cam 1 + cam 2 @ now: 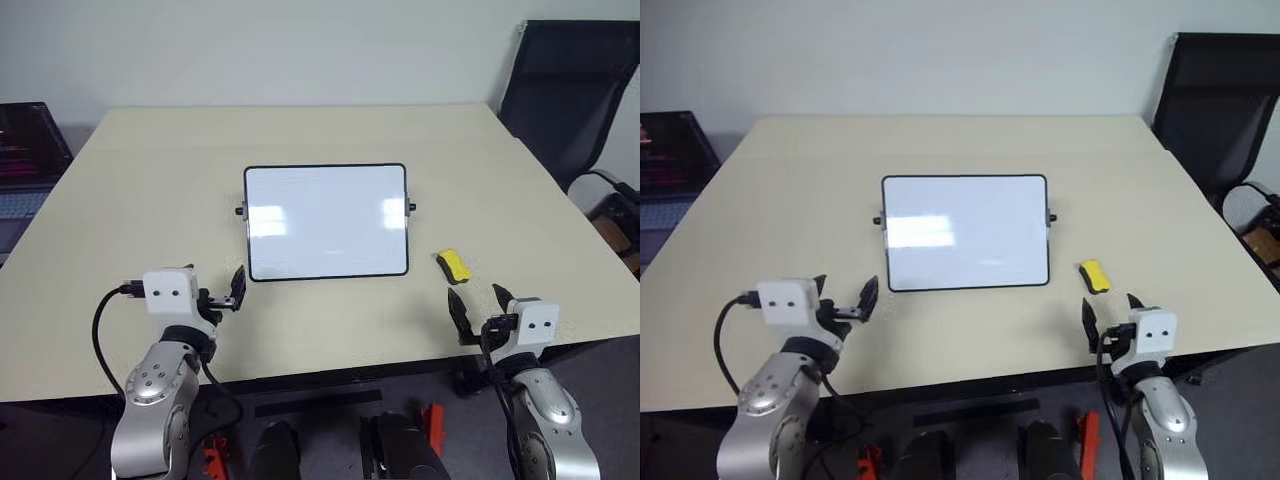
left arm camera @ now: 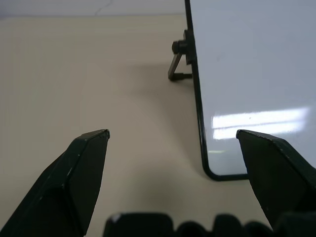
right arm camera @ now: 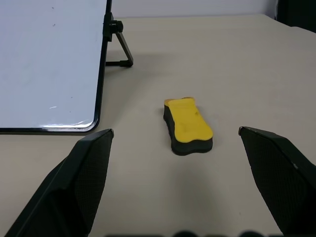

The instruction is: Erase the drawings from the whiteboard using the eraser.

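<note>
The whiteboard (image 1: 325, 220) stands tilted on the middle of the beige table (image 1: 140, 190), black-framed with a small knob on each short side. Its face is plain white with light glare; no drawings show on it. The yellow eraser (image 1: 454, 264) lies flat on the table just off the board's near right corner. My right gripper (image 1: 475, 296) is open and level a short way in front of the eraser (image 3: 187, 126), apart from it. My left gripper (image 1: 229, 291) hovers open near the board's near left corner (image 2: 217, 173), holding nothing.
A black chair (image 1: 580, 90) stands past the table's far right corner. A laptop (image 1: 25, 150) with a dark screen sits off the table's left side. The table's front edge runs under both arms.
</note>
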Robot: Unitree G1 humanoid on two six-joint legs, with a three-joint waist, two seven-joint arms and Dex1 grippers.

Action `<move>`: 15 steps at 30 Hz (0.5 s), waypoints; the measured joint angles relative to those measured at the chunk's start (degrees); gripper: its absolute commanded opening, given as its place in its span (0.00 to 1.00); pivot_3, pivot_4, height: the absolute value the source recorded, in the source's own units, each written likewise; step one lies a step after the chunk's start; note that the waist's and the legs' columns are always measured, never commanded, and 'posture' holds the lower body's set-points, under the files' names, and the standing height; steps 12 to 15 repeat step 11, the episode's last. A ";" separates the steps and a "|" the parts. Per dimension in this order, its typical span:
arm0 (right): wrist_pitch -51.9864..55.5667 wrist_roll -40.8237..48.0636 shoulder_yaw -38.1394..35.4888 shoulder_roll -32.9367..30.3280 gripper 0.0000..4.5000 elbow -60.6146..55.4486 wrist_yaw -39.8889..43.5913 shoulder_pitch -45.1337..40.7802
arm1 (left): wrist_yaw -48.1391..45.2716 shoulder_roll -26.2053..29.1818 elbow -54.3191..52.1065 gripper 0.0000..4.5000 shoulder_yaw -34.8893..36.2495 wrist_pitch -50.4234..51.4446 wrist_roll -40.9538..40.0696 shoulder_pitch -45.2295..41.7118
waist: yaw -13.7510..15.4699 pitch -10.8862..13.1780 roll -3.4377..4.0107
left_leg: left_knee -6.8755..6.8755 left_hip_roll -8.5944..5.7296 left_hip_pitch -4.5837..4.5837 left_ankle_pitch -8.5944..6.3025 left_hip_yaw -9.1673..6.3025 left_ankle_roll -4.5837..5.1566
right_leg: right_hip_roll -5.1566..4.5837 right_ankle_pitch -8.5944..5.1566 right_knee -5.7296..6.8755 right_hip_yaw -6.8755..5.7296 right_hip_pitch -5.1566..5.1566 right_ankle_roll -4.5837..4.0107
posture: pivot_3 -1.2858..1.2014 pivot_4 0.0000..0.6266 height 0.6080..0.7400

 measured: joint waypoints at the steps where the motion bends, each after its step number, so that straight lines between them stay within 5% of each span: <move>1: 0.00 0.09 -0.04 -0.48 0.99 0.32 0.24 -0.56 | 0.47 0.00 -0.01 1.00 0.15 -0.02 0.08 0.55 | -0.13 -0.02 -0.03 | 0.01 -0.01 -0.01 0.03 0.09 0.04 | -0.04 0.00 -0.03 0.04 0.03 0.00 | 0.52 0.24 1.00; 15: 2.16 2.40 -1.93 -4.77 0.99 2.79 1.14 -3.15 | 5.03 -2.22 -2.04 1.00 -0.12 -0.03 3.32 9.62 | 0.13 -0.22 -0.14 | -0.02 -0.07 0.01 0.04 0.21 0.06 | -0.05 0.01 0.11 0.17 -0.16 0.01 | 0.52 0.24 1.00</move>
